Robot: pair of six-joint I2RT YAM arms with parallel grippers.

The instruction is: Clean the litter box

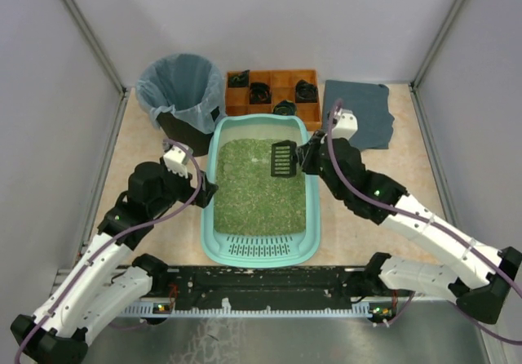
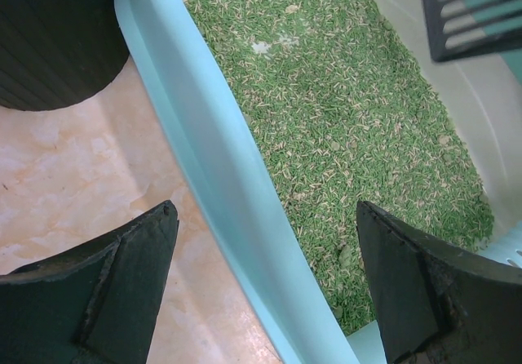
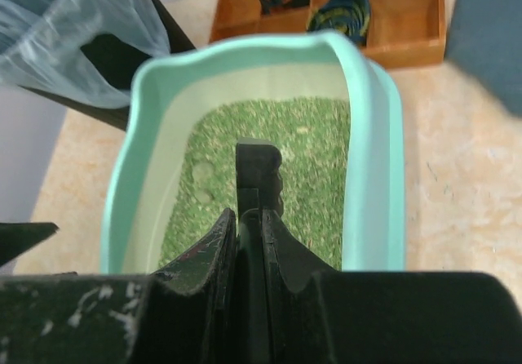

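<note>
The light-teal litter box (image 1: 209, 201) lies lengthwise mid-table, filled with green litter (image 1: 259, 193). Over its far right part hangs a black slotted scoop (image 1: 283, 159), and my right gripper (image 1: 308, 156) is shut on its handle. The right wrist view shows the scoop (image 3: 259, 168) edge-on between the closed fingers of the right gripper (image 3: 249, 217), above the litter. My left gripper (image 1: 204, 193) is open at the box's left wall. In its wrist view the left gripper (image 2: 265, 209) straddles the rim (image 2: 220, 160), one finger over the table and one over the litter. A few pale clumps (image 2: 261, 47) lie in the litter.
A black bin (image 1: 179, 86) lined with a clear bag stands at the box's far left corner. Behind the box is an orange compartmented tray (image 1: 281, 77) holding dark items. A grey-blue cloth (image 1: 363, 111) lies at the far right. Grey walls enclose the table.
</note>
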